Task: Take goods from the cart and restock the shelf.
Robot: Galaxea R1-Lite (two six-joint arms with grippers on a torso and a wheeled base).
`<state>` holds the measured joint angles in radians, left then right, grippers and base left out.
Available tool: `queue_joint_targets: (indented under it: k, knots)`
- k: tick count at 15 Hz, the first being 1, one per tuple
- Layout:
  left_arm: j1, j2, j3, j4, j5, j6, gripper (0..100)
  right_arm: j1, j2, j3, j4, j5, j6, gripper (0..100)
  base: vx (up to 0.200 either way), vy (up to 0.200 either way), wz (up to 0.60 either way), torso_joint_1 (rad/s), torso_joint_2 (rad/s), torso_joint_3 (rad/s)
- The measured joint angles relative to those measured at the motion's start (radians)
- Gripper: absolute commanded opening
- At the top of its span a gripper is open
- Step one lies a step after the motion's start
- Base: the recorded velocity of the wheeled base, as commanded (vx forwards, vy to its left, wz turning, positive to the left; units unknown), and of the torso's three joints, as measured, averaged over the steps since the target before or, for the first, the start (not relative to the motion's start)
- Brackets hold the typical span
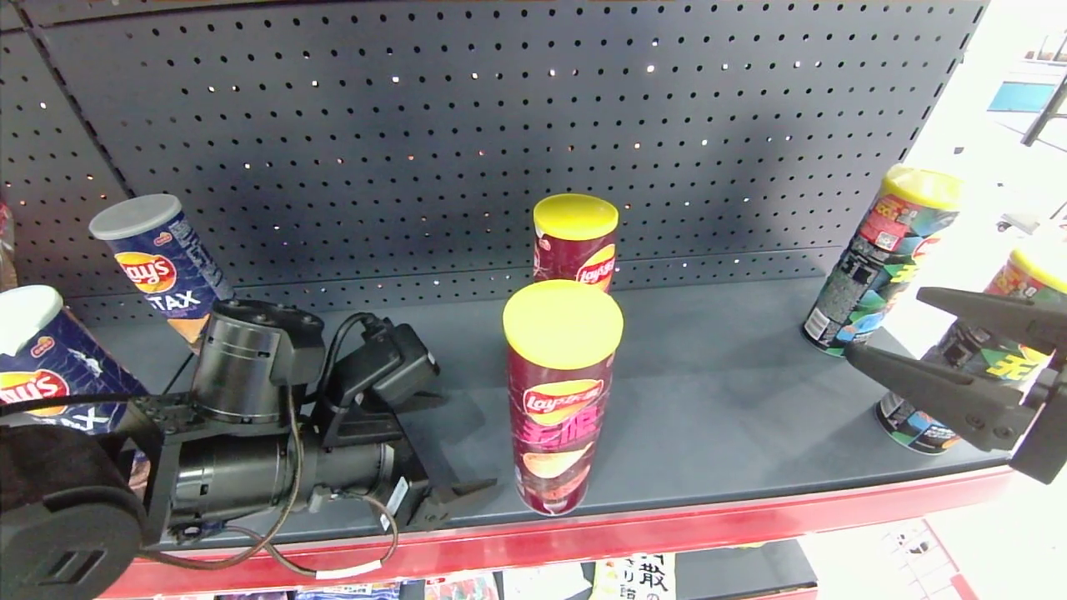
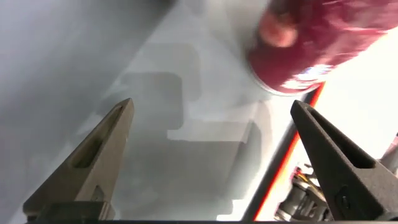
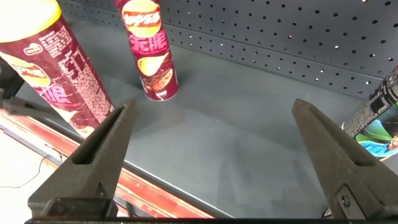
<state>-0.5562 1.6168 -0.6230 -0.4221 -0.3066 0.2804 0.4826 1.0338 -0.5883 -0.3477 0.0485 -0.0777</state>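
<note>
Left gripper [image 2: 212, 104], nearest the lens, lies low over the shelf [image 1: 717, 400] at 9 o'clock from the front maroon can [image 1: 563, 392]. Its fingers are spread wide with nothing between them, the can's base just off one fingertip. Judgement: this can is set down and freed. A rear blue can [image 1: 162, 267] and a front blue can [image 1: 42, 358] stand at 10 o'clock, behind the arm. The front maroon can stands upright near the red lip [image 1: 750, 508], in line with the rear maroon can [image 1: 575, 242] at its 12 o'clock by the pegboard [image 1: 417, 125]; evidently a row sorted by kind. At 3 o'clock stand a green-patterned can [image 1: 888, 258] and its twin [image 1: 913, 425]. Right gripper [image 1: 885, 325] hangs before them, fingers apart and empty, probably parked clear of the left arm's work.
</note>
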Motion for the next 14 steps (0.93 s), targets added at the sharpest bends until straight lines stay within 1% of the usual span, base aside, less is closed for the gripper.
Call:
queue_joint_targets:
  k: [2, 4, 6, 10, 14]
  knots:
    - [-0.004, 0.009, 0.000, 0.000, -0.012, 0.005, 100, 0.000, -0.001, -0.001, 0.000, -0.001, 0.000, 100, 0.000, 0.000, 0.00, 0.000, 0.00, 0.000]
    - [-0.008, 0.019, -0.003, -0.001, -0.016, 0.019, 100, 0.000, -0.002, -0.001, 0.000, -0.001, 0.000, 100, 0.000, 0.000, 0.00, 0.000, 0.00, 0.000]
    - [-0.011, 0.026, -0.005, 0.000, -0.020, 0.021, 100, 0.000, -0.003, -0.001, 0.000, -0.001, 0.000, 100, 0.000, 0.000, 0.00, 0.000, 0.00, 0.000]
    - [-0.013, 0.038, -0.009, 0.000, -0.024, 0.043, 100, -0.001, -0.003, -0.001, 0.000, -0.001, 0.000, 100, 0.000, 0.000, 0.00, 0.000, 0.00, 0.000]
    - [-0.023, 0.051, -0.012, 0.000, -0.024, 0.047, 100, -0.001, -0.003, -0.001, 0.000, -0.002, 0.000, 100, 0.000, 0.000, 0.00, 0.000, 0.00, 0.000]
